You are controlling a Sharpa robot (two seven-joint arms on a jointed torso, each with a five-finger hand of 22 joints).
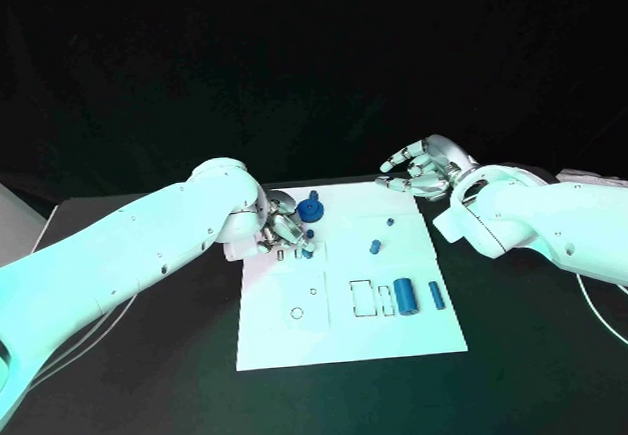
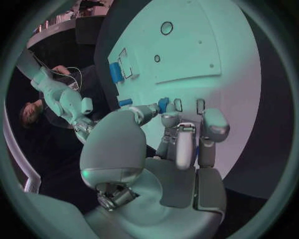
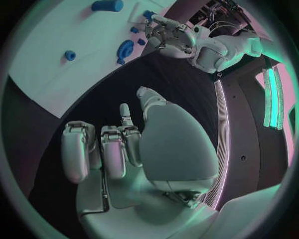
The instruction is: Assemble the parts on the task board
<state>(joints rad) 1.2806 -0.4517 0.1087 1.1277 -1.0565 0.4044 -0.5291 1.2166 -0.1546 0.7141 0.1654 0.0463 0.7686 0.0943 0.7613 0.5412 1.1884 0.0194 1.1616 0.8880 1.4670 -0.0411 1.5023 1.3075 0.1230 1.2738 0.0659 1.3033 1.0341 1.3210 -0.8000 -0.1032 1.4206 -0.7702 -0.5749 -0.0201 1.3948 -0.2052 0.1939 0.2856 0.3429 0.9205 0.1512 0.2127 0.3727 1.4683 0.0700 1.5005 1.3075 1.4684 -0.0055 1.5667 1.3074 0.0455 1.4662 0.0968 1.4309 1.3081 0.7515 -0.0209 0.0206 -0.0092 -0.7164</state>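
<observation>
The left hand (image 1: 276, 226) works low over the task board (image 1: 286, 335) near its far left corner, fingers curled around a small blue part (image 2: 163, 104) at the fingertips; whether the part is actually pinched cannot be told. A blue gear-like part (image 1: 310, 210) stands just beyond the hand, touching or nearly so. The step in hand appears to be seating a small part by that gear. The next move likely calls for aligning the piece over its socket and pressing straight down.

The right hand (image 1: 422, 170) hovers off the board past its far right corner, fingers curled in, holding nothing. Two blue cylinders (image 1: 405, 297) lie toward the near right edge, well apart from both hands.
</observation>
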